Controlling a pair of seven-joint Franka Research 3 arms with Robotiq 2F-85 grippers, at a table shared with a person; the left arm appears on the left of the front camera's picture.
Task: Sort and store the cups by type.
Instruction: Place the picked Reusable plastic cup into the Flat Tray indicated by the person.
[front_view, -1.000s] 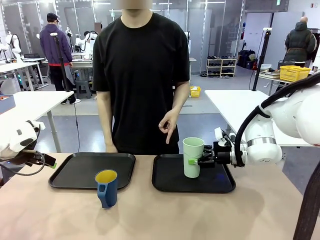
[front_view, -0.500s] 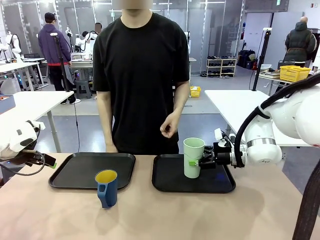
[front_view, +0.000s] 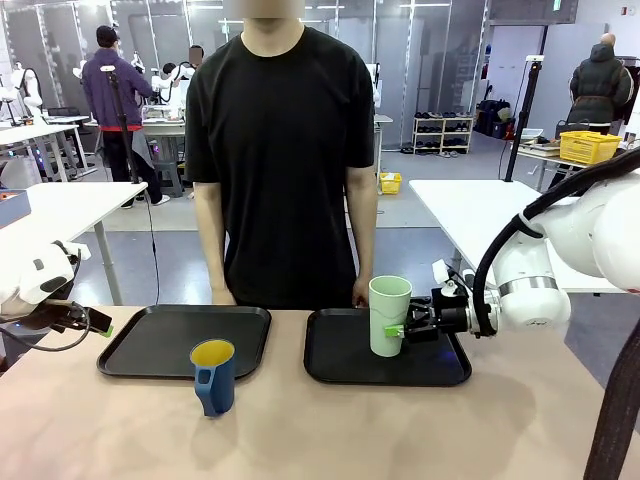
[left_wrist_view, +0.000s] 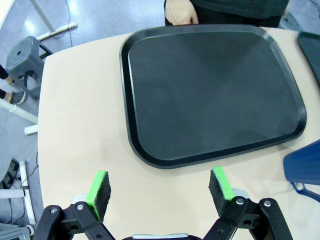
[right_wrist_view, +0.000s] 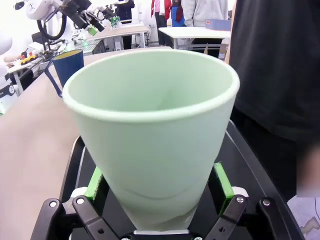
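Beige table (front_view: 400, 430) with two black trays, and one cup between the right gripper's pads.

On the right tray (front_view: 335, 372) the mint-green tumbler (front_view: 389, 315) stands upright, near the tray's middle. The right gripper (right_wrist_view: 158, 181) comes to it from the side with its jaws wide. Both green pads (right_wrist_view: 95, 184) lie against the tumbler's lower wall, but I cannot tell if they press it or only touch it. The dark-blue cup (front_view: 214, 378) with yellow-orange inside stands on the bare table, just in front of the left tray (front_view: 150, 345), with its handle turned to the robot's side. The left gripper (left_wrist_view: 160, 182) hangs over the table's left edge, jaws fully apart, nothing between them. A person (front_view: 285, 150) in a black shirt stands at the far side, with one hand (front_view: 361, 293) low behind the right tray's far edge.
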